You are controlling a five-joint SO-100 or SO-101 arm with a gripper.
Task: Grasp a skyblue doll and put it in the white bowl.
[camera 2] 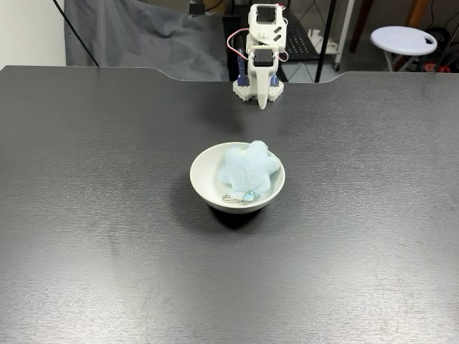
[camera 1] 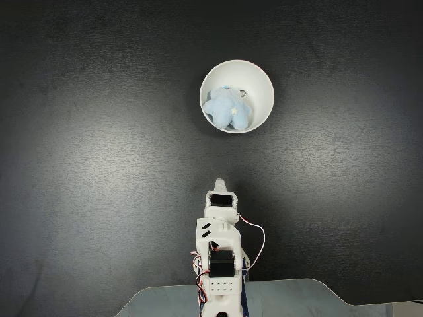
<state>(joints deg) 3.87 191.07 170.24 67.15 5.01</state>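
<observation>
The skyblue doll (camera 1: 227,107) (camera 2: 248,170) lies inside the white bowl (camera 1: 258,82) (camera 2: 203,170), its metal clasp resting near the rim. The bowl stands on the black table, in the middle in both fixed views. My gripper (camera 1: 220,182) (camera 2: 264,102) is folded back by the arm's base, well away from the bowl, tip pointing down at the table. Its fingers are together with nothing between them.
The white arm base (camera 1: 218,284) sits at the table's edge. Behind the table a grey cloth (camera 2: 136,36) and a white stool (camera 2: 404,39) stand off the work surface. The dark tabletop (camera 1: 99,165) stretches around the bowl.
</observation>
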